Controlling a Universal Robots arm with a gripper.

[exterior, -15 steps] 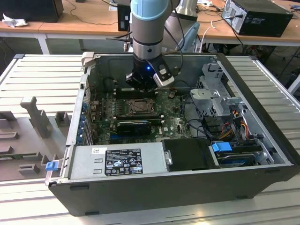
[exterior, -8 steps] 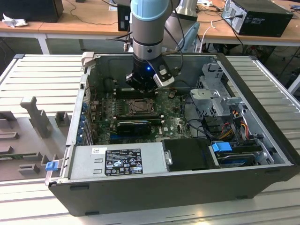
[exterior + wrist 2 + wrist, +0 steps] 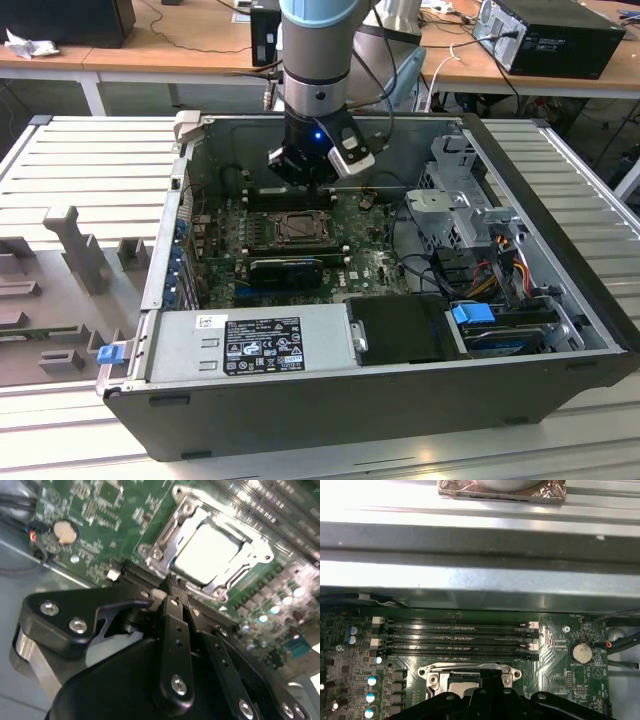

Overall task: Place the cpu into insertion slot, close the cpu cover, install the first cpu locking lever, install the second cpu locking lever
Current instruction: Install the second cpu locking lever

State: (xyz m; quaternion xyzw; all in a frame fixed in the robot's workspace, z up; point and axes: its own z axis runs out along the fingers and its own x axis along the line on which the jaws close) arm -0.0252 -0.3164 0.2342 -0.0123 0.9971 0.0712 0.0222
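Our end effector [image 3: 172, 587], fingers pressed together, hovers just beside the cpu cover [image 3: 167, 545] lying over the cpu [image 3: 210, 552].

Bright even light; glare on cpu [image 3: 210, 552]; wrist views soft.

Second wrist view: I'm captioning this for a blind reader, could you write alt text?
A pale square cpu lies in its socket under a silvery cover on a green motherboard. The black pincer hangs just beside the socket.

Power supply [image 3: 250, 345]: lying at lower centre of the exterior view.
Coin battery [image 3: 580, 652]: sitting on the green board.
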